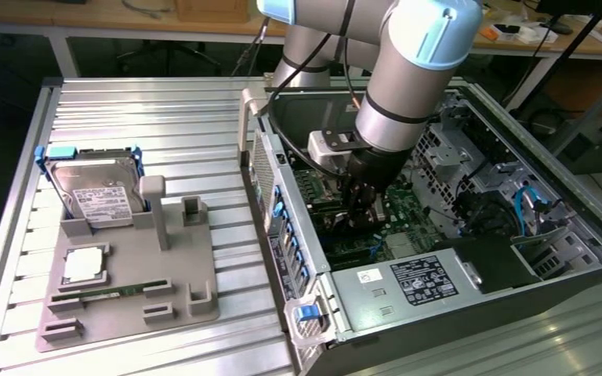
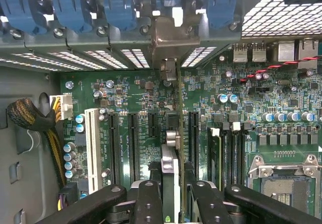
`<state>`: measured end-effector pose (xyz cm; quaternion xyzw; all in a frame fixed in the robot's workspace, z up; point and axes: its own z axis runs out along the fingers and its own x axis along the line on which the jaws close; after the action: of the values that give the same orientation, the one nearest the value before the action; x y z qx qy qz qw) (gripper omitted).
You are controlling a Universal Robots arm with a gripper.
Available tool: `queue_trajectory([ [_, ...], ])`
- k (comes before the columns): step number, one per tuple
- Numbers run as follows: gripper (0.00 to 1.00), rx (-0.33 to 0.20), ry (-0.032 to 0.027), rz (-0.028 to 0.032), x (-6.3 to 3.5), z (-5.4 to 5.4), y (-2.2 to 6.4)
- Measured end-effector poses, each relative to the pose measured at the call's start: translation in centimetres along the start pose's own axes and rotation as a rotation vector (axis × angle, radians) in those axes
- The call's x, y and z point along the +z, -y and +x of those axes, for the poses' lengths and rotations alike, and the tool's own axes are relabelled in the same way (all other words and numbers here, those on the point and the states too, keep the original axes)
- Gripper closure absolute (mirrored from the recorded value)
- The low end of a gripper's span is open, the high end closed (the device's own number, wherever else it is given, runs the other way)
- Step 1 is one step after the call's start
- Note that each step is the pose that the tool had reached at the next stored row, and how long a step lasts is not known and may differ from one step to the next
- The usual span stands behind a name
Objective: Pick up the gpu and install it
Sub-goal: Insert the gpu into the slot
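Note:
My gripper [image 2: 173, 196] is down inside the open computer case [image 1: 312, 329], shut on the gpu [image 2: 171, 156]. The wrist view meets the card edge-on: a thin green board with a silver part, running from between my black fingers [image 2: 148, 204] toward its metal end bracket [image 2: 168, 38] at the case's rear wall. The card stands upright over the green motherboard [image 2: 126, 98], in line with the black expansion slots [image 2: 133, 143]; whether it touches a slot I cannot tell. In the exterior view my gripper [image 1: 362, 205] is low over the board, and the arm hides the card.
A grey holder [image 1: 134, 298] on the metal table at the exterior view's left carries a silver hard drive [image 1: 97, 192], a square chip [image 1: 84, 265] and a memory stick [image 1: 107, 291]. Inside the case are a cable bundle [image 2: 30, 118], blue latches [image 2: 65, 7], a white slot [image 2: 92, 148] and the processor socket [image 2: 284, 183].

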<state>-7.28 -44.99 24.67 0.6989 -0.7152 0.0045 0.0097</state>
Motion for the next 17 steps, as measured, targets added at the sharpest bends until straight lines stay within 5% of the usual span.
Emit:
queue_trajectory([
  [17, 0.73, 0.0, -0.0006, -0.0004, 0.07, 0.02, -0.47],
])
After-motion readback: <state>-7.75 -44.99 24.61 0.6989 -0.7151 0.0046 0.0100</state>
